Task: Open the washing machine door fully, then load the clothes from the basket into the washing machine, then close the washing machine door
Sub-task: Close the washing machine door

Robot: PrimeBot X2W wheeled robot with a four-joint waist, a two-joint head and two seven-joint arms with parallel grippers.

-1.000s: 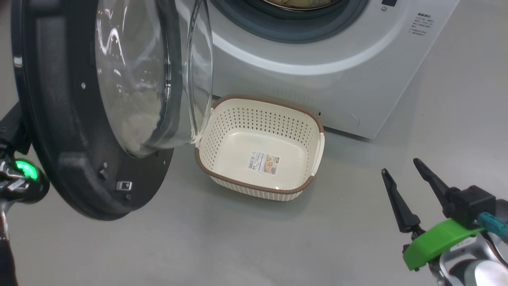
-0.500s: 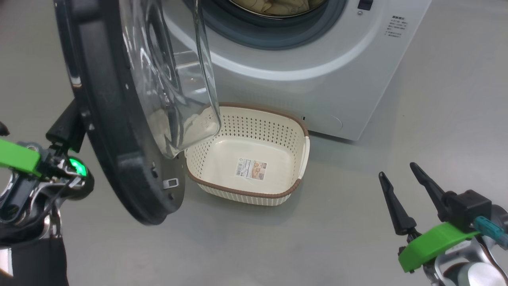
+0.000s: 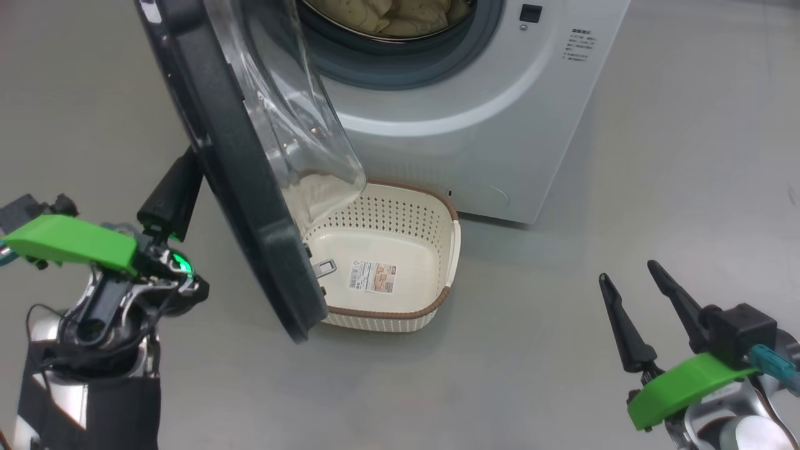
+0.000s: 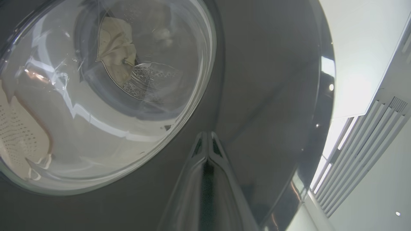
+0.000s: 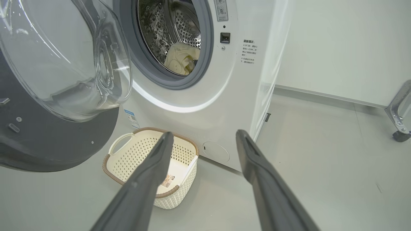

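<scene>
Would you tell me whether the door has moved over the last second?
Yes. Judged against the basket, the door has swung rightward, toward the washer; its rim now overlaps the basket's left side.

Washing machine [image 3: 475,112] stands at the far centre of the floor [image 3: 531,375], and its door [image 3: 244,187] hangs out to the left and toward the near side. The left gripper [image 3: 190,164] is further left, tips up against the door's outer side. The clothes [image 3: 387,12] lie inside the drum [image 5: 183,22], far back. The basket [image 3: 387,310] sits on the floor just in front of the machine, partly under the door's lower edge. The right gripper [image 3: 628,273] hovers near right, well apart from basket and machine.
</scene>
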